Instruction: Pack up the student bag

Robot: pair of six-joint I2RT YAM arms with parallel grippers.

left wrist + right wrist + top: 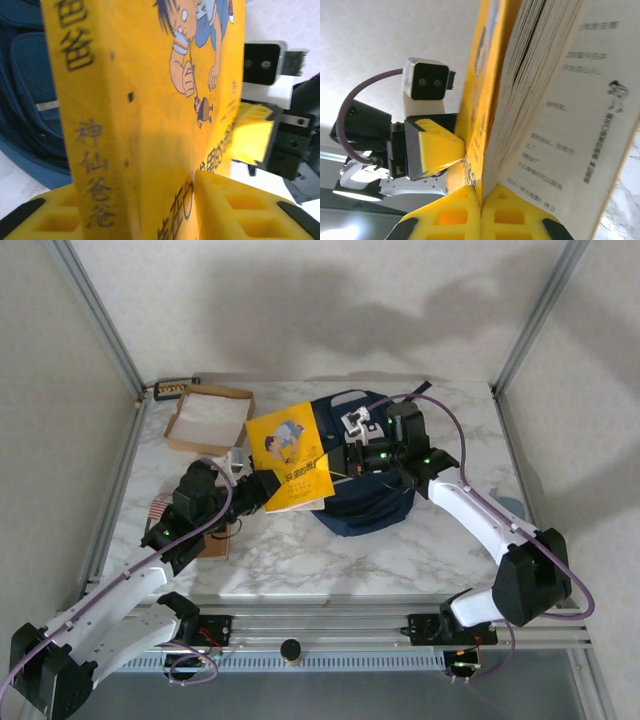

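Note:
A yellow paperback book (288,452) with a cartoon boy on its cover hangs tilted above the left side of the navy student bag (375,502), held by my right gripper. My left gripper (264,490) is closing on its lower left edge, near the spine; the left wrist view shows the spine (95,150) between the yellow fingers (235,205), with the bag (30,90) behind. My right gripper (346,464) is shut on the book's opposite edge. In the right wrist view its tips (481,192) pinch the cover (479,100) while the pages (545,100) fan open.
A shallow brown cardboard box (208,418) lies at the back left of the marble table (300,555). A small flag-patterned item (160,508) and a brown object (215,542) lie under the left arm. Metal frame posts stand at the corners.

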